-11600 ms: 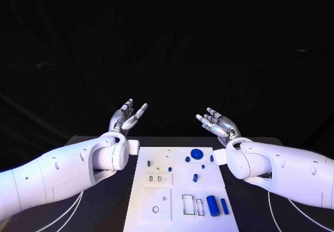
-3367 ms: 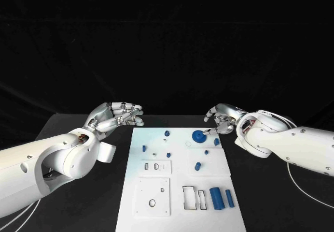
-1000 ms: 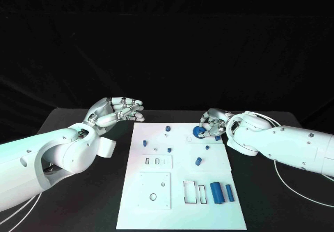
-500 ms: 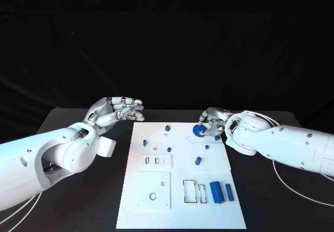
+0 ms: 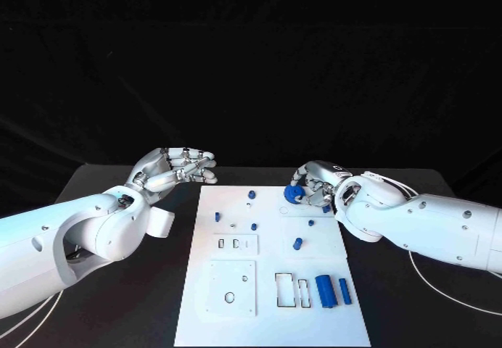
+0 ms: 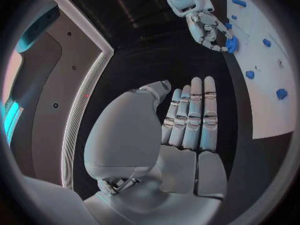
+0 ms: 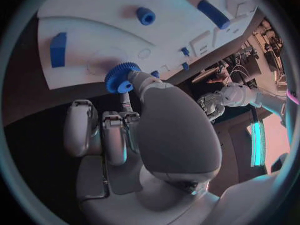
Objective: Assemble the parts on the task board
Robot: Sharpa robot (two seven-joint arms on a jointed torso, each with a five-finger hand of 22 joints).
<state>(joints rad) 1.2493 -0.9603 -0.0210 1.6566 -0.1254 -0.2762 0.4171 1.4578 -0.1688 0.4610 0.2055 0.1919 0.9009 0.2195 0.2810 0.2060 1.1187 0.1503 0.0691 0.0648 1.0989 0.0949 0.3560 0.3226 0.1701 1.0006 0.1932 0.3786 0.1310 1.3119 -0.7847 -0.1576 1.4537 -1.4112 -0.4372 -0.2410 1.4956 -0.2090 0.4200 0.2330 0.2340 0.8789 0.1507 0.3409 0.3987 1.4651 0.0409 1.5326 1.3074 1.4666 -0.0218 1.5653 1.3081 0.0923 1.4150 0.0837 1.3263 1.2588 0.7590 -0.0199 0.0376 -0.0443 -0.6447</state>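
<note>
Black worktop (image 5: pixel 125 290) spread wide, and the white task board (image 5: pixel 272 319) lies down its middle, between the two arms. Left robot hand (image 5: pixel 175 168) hovers just off the board's far left corner, fingers curled in on nothing (the wrist camera sees them lying side by side). Right robot hand (image 5: pixel 317 187) is at the board's far right corner, pinching the blue gear (image 5: pixel 294 193), which sits clear of the surface. Near the board's front edge two blue cylinders (image 5: pixel 323 290) lie side by side; a small blue peg (image 5: pixel 297 243) rests mid-board.
</note>
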